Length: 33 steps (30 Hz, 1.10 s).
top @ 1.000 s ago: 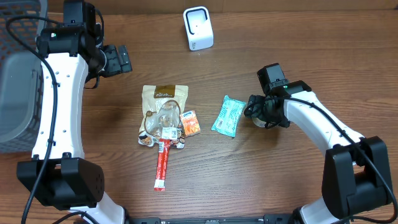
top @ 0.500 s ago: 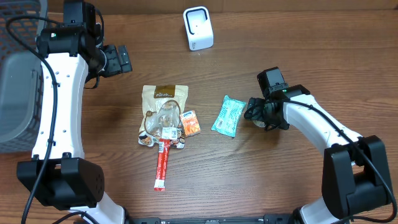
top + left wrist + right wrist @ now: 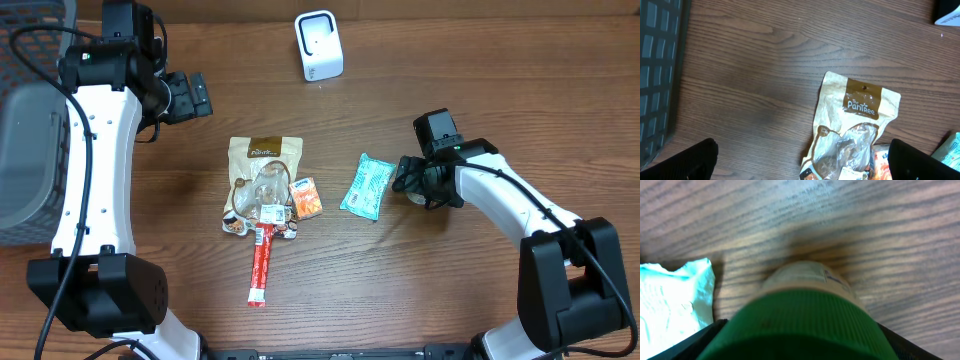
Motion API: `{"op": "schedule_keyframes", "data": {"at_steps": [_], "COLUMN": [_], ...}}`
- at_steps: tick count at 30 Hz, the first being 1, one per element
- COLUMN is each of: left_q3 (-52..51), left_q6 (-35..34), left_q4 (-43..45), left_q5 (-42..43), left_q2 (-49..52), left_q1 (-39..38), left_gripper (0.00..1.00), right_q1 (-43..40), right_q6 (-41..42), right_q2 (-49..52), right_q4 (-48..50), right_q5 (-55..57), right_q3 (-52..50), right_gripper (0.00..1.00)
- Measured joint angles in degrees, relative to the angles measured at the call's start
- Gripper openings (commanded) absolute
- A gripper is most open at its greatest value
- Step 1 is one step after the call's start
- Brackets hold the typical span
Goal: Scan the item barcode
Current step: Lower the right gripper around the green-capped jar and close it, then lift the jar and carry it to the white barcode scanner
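A small bottle with a green ribbed cap (image 3: 800,325) and a pale label stands on the table and fills the right wrist view. My right gripper (image 3: 417,183) is shut on it, one finger against each side of the cap. From overhead only a pale sliver of the bottle (image 3: 414,196) shows under the gripper. The white barcode scanner (image 3: 319,45) stands at the back centre, well away from the bottle. My left gripper (image 3: 186,97) hangs open and empty at the back left, its fingertips (image 3: 690,160) spread wide above the wood.
A teal packet (image 3: 367,186) lies just left of the bottle. A brown snack pouch (image 3: 262,180), an orange packet (image 3: 306,198) and a red stick (image 3: 262,263) lie mid-table. A grey basket (image 3: 22,120) sits at the left edge.
My right gripper has shifted very slightly at the bottle. The left arm and the other items have not moved.
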Motion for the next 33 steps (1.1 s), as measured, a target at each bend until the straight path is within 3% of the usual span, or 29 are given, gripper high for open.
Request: {"op": "schedule_keyframes", "data": {"at_steps": [8, 13, 16, 19, 21, 24, 28, 33], "left_q3": [0.00, 0.00, 0.00, 0.00, 0.00, 0.00, 0.00, 0.00], "left_q6": [0.02, 0.02, 0.02, 0.00, 0.00, 0.02, 0.02, 0.02], "left_q4": [0.00, 0.00, 0.00, 0.00, 0.00, -0.04, 0.02, 0.00], "left_q5": [0.02, 0.00, 0.02, 0.02, 0.02, 0.04, 0.00, 0.00], "left_q2": [0.00, 0.00, 0.00, 0.00, 0.00, 0.00, 0.00, 0.00], "left_q1": [0.00, 0.00, 0.00, 0.00, 0.00, 0.00, 0.00, 0.00], "left_gripper": [1.00, 1.00, 1.00, 1.00, 1.00, 1.00, 1.00, 1.00], "right_q1": [0.00, 0.00, 0.00, 0.00, 0.02, 0.07, 0.07, 1.07], "right_q6": [-0.07, -0.07, -0.04, -1.25, -3.06, -5.97, -9.31, -12.26], "right_q2": [0.00, 0.00, 0.00, 0.02, -0.02, -0.44, 0.94, 5.79], "right_q4": [0.63, 0.24, -4.17, -8.81, -12.24, -22.84, -31.67, -26.34], "right_q5": [1.62, 1.79, 1.77, 1.70, 0.59, -3.23, -5.09, -5.81], "right_q3": [0.00, 0.17, 2.05, 8.76, 14.88, 30.14, 48.81, 54.75], "right_gripper": [0.64, 0.39, 0.34, 0.27, 0.16, 0.04, 0.04, 0.04]}}
